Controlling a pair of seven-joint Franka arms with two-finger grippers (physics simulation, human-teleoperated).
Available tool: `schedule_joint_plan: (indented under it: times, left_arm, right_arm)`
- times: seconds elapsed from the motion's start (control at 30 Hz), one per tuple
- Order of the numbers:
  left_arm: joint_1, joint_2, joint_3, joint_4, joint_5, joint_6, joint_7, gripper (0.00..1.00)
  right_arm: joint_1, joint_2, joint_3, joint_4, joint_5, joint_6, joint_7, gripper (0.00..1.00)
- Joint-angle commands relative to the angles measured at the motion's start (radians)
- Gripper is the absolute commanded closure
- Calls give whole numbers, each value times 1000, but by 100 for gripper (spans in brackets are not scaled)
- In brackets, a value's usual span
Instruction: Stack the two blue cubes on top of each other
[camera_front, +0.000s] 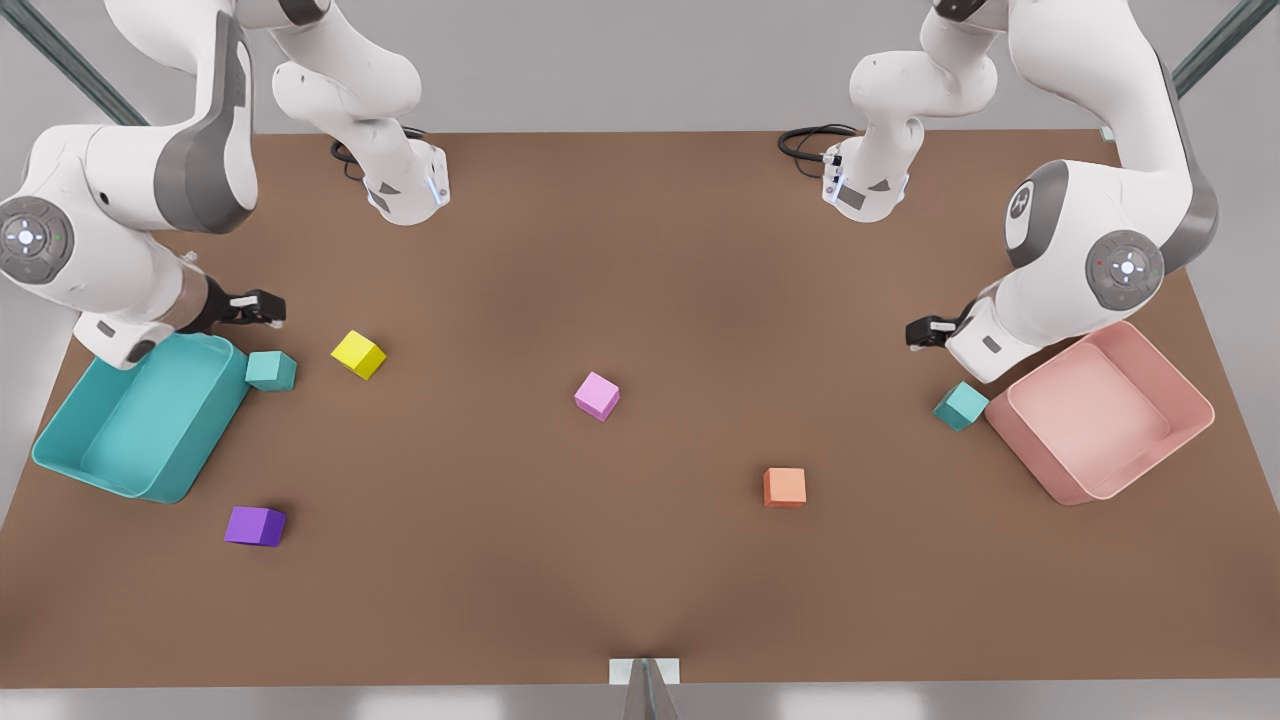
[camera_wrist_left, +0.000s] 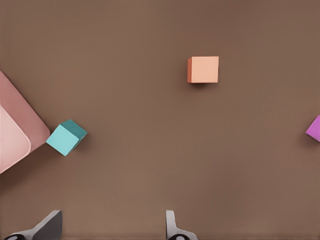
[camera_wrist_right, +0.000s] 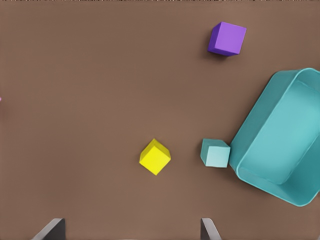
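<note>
One blue cube (camera_front: 271, 370) (camera_wrist_right: 215, 153) rests against the teal bin's corner at the front view's left. My right gripper (camera_front: 262, 308) (camera_wrist_right: 131, 231) hovers open just behind it, nothing between its fingers. The other blue cube (camera_front: 961, 406) (camera_wrist_left: 66, 137) sits beside the pink bin at the front view's right. My left gripper (camera_front: 925, 332) (camera_wrist_left: 111, 229) hangs open above the table a little behind that cube, holding nothing.
A teal bin (camera_front: 75, 462) (camera_wrist_right: 300, 80) lies at the front view's left and a pink bin (camera_front: 1190, 395) (camera_wrist_left: 35, 125) at its right. A yellow cube (camera_front: 358, 354) (camera_wrist_right: 154, 157), pink cube (camera_front: 597, 396), orange cube (camera_front: 785, 487) (camera_wrist_left: 203, 69) and purple cube (camera_front: 254, 526) (camera_wrist_right: 227, 38) lie scattered between.
</note>
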Motion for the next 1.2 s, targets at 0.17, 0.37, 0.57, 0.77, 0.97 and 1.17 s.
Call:
schedule_joint_plan:
  times: [0.17,0.37,0.57,0.77,0.97,1.17]
  left_arm:
    - [-6,-2,-5,0,1,-27,-13,0]
    - [-6,-5,-8,2,2,-36,-16,0]
    - [-6,-5,-9,8,2,-36,-16,0]
    - [-8,-7,-17,8,2,-44,-16,0]
    - [-8,-7,-17,8,2,-50,-16,0]
    - [-5,-7,-25,14,-16,-50,-33,0]
  right_arm:
    - [-1,72,1,-71,-7,32,-292,0]
    - [-117,-54,-8,-501,1,521,-894,0]
    - [-211,68,-14,-525,91,650,-1306,0]
    - [-249,46,-14,-629,168,691,-1651,0]
    - [-263,-18,-14,-729,144,775,-1931,0]
    - [-268,-57,-25,-876,130,978,-2064,0]
